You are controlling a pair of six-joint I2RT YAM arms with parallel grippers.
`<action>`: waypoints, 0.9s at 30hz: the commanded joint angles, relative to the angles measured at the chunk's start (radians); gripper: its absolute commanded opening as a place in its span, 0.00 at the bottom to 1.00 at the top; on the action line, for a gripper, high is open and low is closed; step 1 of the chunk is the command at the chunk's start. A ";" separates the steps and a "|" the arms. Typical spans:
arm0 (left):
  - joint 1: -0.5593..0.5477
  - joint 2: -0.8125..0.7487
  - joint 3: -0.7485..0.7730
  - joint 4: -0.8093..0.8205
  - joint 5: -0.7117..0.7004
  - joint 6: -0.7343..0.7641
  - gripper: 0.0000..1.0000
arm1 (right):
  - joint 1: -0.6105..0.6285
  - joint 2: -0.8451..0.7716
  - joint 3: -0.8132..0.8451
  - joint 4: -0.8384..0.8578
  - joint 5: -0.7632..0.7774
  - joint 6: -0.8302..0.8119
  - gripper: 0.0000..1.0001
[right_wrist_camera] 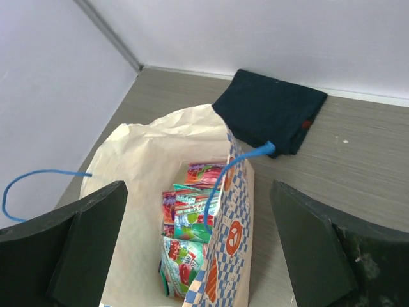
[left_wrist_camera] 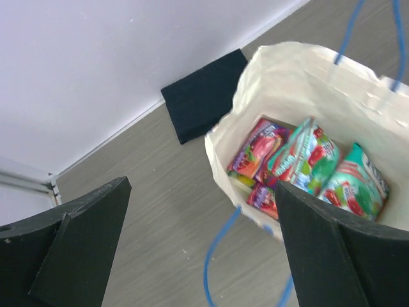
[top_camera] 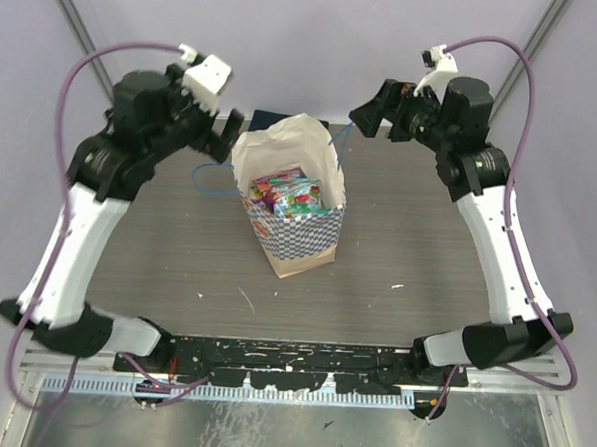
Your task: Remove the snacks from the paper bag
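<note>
left gripper [left_wrist_camera: 201, 192]: jaws spread wide, empty, just left of paper bag [top_camera: 297, 248] | right gripper [right_wrist_camera: 198, 185]: spread wide, empty, right of bag | bag: upright, mouth open | dark cloth [right_wrist_camera: 268, 109]: flat behind bag | snacks [top_camera: 288, 195]: inside bag, at bottom

Left arm [top_camera: 78, 232], right arm [top_camera: 503, 244] — jaws wide

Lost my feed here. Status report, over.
Left gripper open, empty. Right gripper open, empty. Snacks inside paper bag, none out. Blue cord handle up at rim.
</note>
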State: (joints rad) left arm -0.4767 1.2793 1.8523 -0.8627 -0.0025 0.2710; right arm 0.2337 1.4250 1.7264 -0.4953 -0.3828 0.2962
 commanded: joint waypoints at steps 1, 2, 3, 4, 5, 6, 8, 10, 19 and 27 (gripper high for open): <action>0.021 0.243 0.216 -0.013 -0.035 -0.010 0.98 | 0.073 -0.080 -0.109 0.019 0.230 0.053 1.00; 0.021 0.325 0.277 -0.043 -0.036 0.007 0.98 | 0.105 -0.101 -0.137 0.002 0.287 0.055 1.00; 0.020 0.381 0.327 -0.065 -0.037 0.022 0.98 | 0.144 -0.112 -0.160 -0.011 0.344 0.055 1.00; 0.019 0.429 0.369 -0.084 -0.036 0.038 0.98 | 0.181 -0.124 -0.179 -0.029 0.402 0.056 1.00; 0.020 0.465 0.395 -0.095 -0.030 0.052 0.98 | 0.224 -0.135 -0.199 -0.042 0.461 0.062 1.00; 0.016 0.491 0.404 -0.091 -0.027 0.063 0.98 | 0.260 -0.145 -0.220 -0.054 0.512 0.069 1.00; 0.006 0.523 0.385 -0.047 -0.031 0.091 0.98 | 0.308 -0.153 -0.253 -0.083 0.583 0.090 1.00; -0.006 0.549 0.362 0.002 -0.047 0.119 0.98 | 0.330 -0.152 -0.288 -0.102 0.629 0.104 0.99; -0.022 0.668 0.444 -0.017 0.008 0.221 0.98 | 0.399 -0.167 -0.371 -0.124 0.674 0.136 0.91; -0.020 0.793 0.610 -0.207 0.134 0.291 0.80 | 0.422 -0.134 -0.349 -0.161 0.703 0.140 0.83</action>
State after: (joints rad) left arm -0.4973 2.0148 2.3524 -0.9775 0.0654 0.5106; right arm 0.6456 1.3022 1.3426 -0.6613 0.2703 0.4210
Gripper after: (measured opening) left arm 0.913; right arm 0.856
